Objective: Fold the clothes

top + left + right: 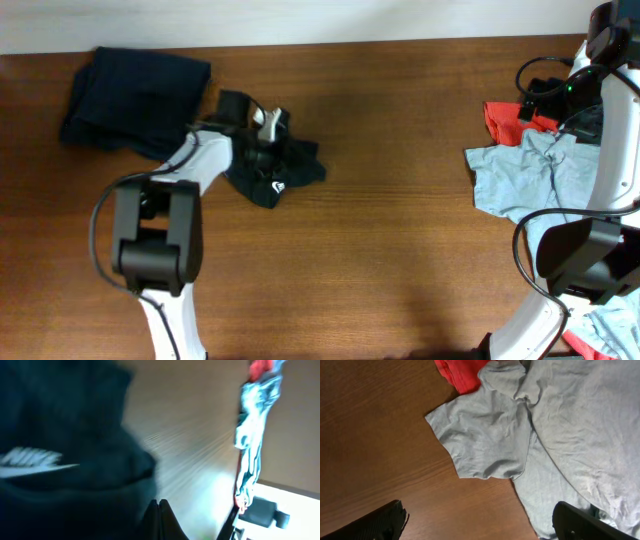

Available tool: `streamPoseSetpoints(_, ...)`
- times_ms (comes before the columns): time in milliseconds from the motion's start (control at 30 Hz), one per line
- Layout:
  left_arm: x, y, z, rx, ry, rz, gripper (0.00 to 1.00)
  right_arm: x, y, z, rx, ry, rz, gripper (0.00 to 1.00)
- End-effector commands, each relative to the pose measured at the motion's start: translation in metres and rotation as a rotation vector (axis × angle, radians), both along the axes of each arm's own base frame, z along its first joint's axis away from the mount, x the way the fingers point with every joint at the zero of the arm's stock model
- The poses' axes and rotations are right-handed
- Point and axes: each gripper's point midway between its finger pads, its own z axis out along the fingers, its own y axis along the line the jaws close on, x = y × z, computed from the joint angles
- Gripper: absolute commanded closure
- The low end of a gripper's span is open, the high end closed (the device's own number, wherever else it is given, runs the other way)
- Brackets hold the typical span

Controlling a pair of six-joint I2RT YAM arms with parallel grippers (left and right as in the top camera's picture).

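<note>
We judge the navy shirt folded at upper left; the black shirt, blue-grey shirt and red-orange shirt lie crumpled, left gripper jaws together, right gripper jaws apart.

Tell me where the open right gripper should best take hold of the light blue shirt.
Probably take the light blue shirt by its sleeve: it juts flat onto bare table, clear of the red shirt. Bring the right gripper, open over it, straight down across the sleeve's outer hem.
</note>
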Motion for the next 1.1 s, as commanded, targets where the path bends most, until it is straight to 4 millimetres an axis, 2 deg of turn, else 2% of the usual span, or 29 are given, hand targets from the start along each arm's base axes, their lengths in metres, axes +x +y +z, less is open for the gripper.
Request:
streamPoseSetpoints(0,-0.011,0.005,-0.026,-0.019,0.082,0.018,1.0,0.0,0.001,0.0,0.006,0.0,-0.003,0.01)
streamPoseSetpoints(167,-0.021,0.009,-0.058,-0.016,0.073,0.029,1.0,0.0,0.001,0.0,0.005,0.0,-0.003,0.01)
streamPoseSetpoints(233,-0.023,0.007,-0.061,-0.035,0.066,0.023,1.0,0.0,0.001,0.0,0.006,0.0,-0.003,0.01)
streamPoseSetpoints(267,-0.021,0.004,-0.056,-0.067,0.052,0.013,1.0,0.0,0.001,0.0,0.005,0.0,-0.003,0.01)
streamPoseSetpoints(300,-0.018,-0.001,-0.047,-0.111,0.029,-0.001,1.0,0.0,0.001,0.0,0.006,0.0,-0.003,0.01)
streamPoseSetpoints(367,-0.009,-0.011,-0.017,-0.239,-0.044,-0.039,1.0,0.0,0.001,0.0,0.006,0.0,-0.003,0.01)
streamPoseSetpoints(500,0.014,-0.009,0.039,-0.299,-0.171,-0.03,0.99,0.0,0.001,0.0,0.005,0.0,-0.003,0.01)
streamPoseSetpoints(567,0.026,0.001,0.068,-0.29,-0.244,0.002,1.0,0.0,0.001,0.0,0.006,0.0,-0.003,0.01)
streamPoseSetpoints(633,0.034,0.016,0.087,-0.265,-0.277,0.053,0.99,0.0,0.001,0.0,0.006,0.0,-0.003,0.01)
streamPoseSetpoints(700,0.036,0.031,0.092,-0.231,-0.249,0.112,0.99,0.0,0.001,0.0,0.006,0.0,-0.003,0.01)
streamPoseSetpoints(767,0.031,0.042,0.084,-0.194,-0.182,0.153,0.99,0.0,0.001,0.0,0.006,0.0,-0.003,0.01)
streamPoseSetpoints(800,0.025,0.047,0.076,-0.169,-0.12,0.173,0.99,0.0,0.001,0.0,0.006,0.0,-0.003,0.01)
streamPoseSetpoints(833,0.012,0.052,0.058,-0.117,-0.028,0.194,0.99,0.0,0.001,0.0,0.006,0.0,-0.003,0.01)
streamPoseSetpoints(1067,-0.033,0.053,0.007,-0.031,0.121,0.151,1.0,0.0,0.001,0.0,0.006,0.0,-0.003,0.01)
